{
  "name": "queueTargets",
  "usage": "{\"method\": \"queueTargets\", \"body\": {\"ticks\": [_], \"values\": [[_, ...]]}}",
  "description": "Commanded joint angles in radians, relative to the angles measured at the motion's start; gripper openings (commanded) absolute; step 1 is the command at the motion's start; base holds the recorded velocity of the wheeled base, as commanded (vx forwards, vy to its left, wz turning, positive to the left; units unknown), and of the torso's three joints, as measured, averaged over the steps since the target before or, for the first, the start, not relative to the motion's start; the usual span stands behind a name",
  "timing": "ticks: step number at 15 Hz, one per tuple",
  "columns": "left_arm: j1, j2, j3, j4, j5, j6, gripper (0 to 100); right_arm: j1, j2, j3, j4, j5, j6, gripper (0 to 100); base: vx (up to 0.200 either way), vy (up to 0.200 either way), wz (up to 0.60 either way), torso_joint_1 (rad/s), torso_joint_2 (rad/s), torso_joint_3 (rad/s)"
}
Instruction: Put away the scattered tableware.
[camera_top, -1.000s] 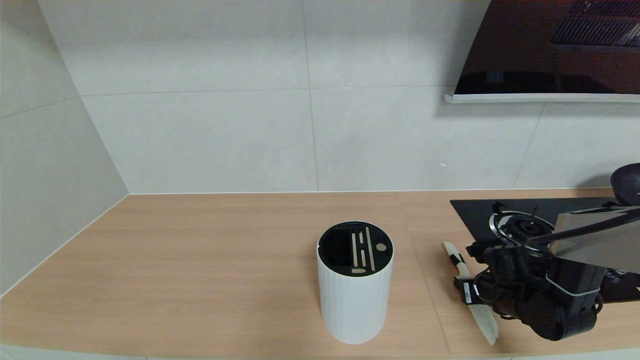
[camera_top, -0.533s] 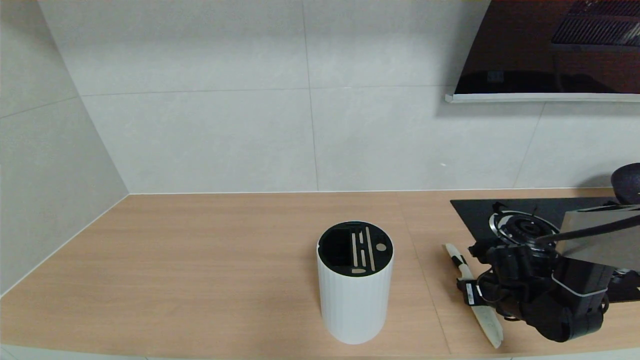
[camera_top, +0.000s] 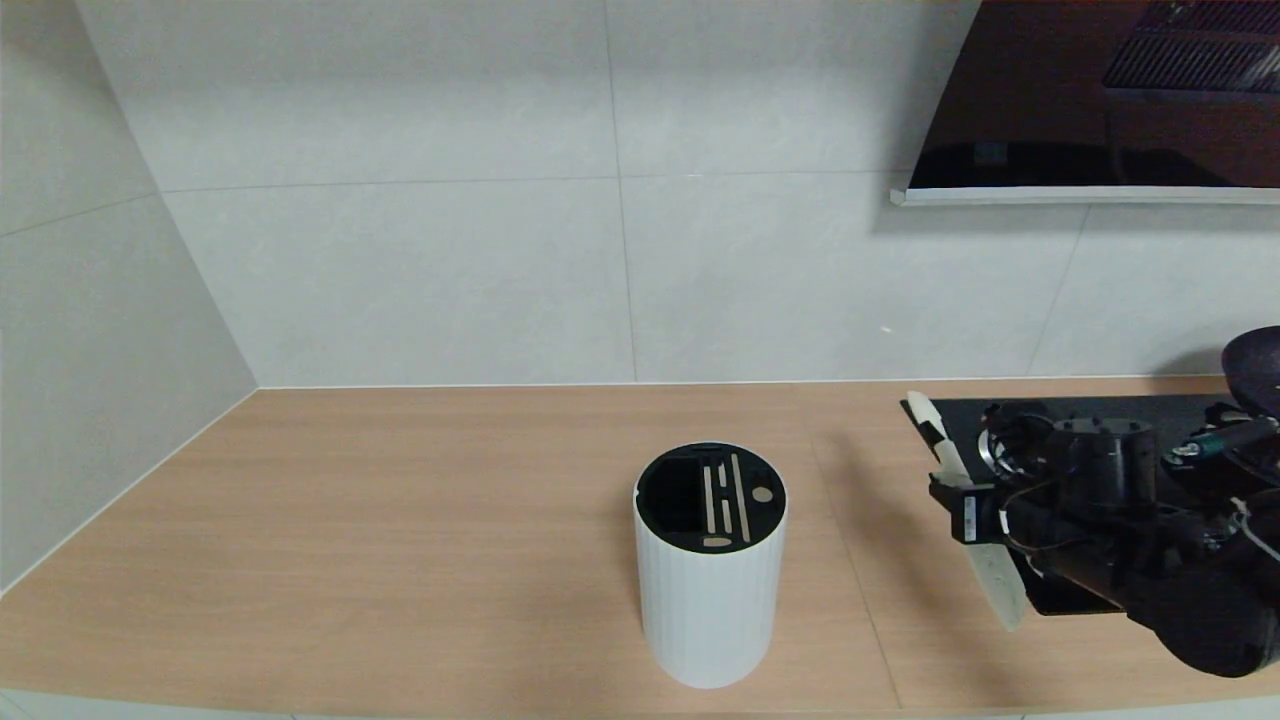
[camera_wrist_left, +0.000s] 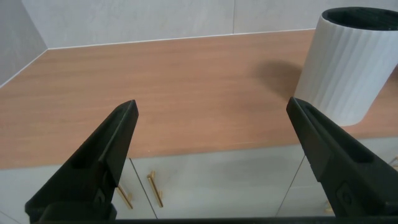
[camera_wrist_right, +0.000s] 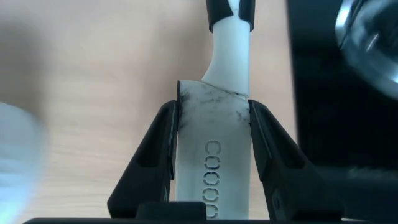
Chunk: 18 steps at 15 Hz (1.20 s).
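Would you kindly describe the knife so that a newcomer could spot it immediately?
Start at the black cooktop on the right of the wooden counter. At its left edge the right gripper holds the knife. It alone is long and pale, its white handle banded black.

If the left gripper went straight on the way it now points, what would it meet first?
Probably the wooden countertop: the open left gripper points at it. The white knife holder stands aside of that line, though depth is unclear.
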Motion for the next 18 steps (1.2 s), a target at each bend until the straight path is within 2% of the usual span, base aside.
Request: {"method": "queueTargets", "body": {"ticks": [1,3,4,5,8,9,10,11,12,13,14,15,16,18], "values": [[0.0,0.0,0.0,-0.001,0.0,0.024,100,0.051,-0.193,0.043,-0.001,0.002,-0.002,0,0.0,0.0,0.0,0.0,0.0,0.0],[-0.002,0.0,-0.014,-0.009,-0.023,0.029,100,0.071,-0.265,0.042,0.0,0.006,-0.002,0,0.0,0.0,0.0,0.0,0.0,0.0],[-0.012,0.04,-0.113,0.006,-0.136,0.027,100,0.083,-0.305,0.011,0.002,0.014,-0.003,0,0.0,0.0,0.0,0.0,0.0,0.0],[-0.026,0.14,-0.219,0.026,-0.21,0.026,100,0.091,-0.314,-0.038,0.028,0.014,-0.005,0,0.0,0.0,0.0,0.0,0.0,0.0],[-0.028,0.555,-0.552,0.039,-0.339,0.041,100,0.172,-0.336,-0.279,0.289,0.02,-0.002,0,0.0,0.0,0.0,0.0,0.0,0.0],[-0.029,0.69,-0.644,0.036,-0.356,0.033,100,0.215,-0.334,-0.337,0.326,0.02,-0.002,0,0.0,0.0,0.0,0.0,0.0,0.0],[-0.032,0.778,-0.695,0.034,-0.357,0.023,100,0.244,-0.33,-0.365,0.333,0.02,-0.002,0,0.0,0.0,0.0,0.0,0.0,0.0],[-0.049,0.873,-0.742,0.028,-0.357,-0.005,100,0.279,-0.325,-0.389,0.335,0.017,-0.002,0,0.0,0.0,0.0,0.0,0.0,0.0],[-0.153,1.011,-0.794,-0.03,-0.356,-0.103,100,0.333,-0.318,-0.395,0.333,0.011,-0.002,0,0.0,0.0,0.0,0.0,0.0,0.0],[-0.238,1.085,-0.805,-0.113,-0.348,-0.214,100,0.37,-0.319,-0.377,0.333,0.005,0.0,0,0.0,0.0,0.0,0.0,0.0,0.0],[-0.339,1.19,-0.804,-0.26,-0.313,-0.347,100,0.408,-0.314,-0.34,0.326,-0.006,-0.003,0,0.0,0.0,0.0,0.0,0.0,0.0],[-0.393,1.276,-0.799,-0.366,-0.258,-0.398,100,0.433,-0.318,-0.314,0.326,-0.027,-0.002,0,0.0,0.0,0.0,0.0,0.0,0.0],[-0.431,1.345,-0.793,-0.441,-0.21,-0.424,100,0.451,-0.316,-0.306,0.326,-0.047,-0.002,0,0.0,0.0,0.0,0.0,0.0,0.0],[-0.492,1.425,-0.781,-0.535,-0.169,-0.49,100,0.495,-0.314,-0.305,0.326,-0.081,0.0,0,0.0,0.0,0.0,0.0,0.0,0.0]]}}
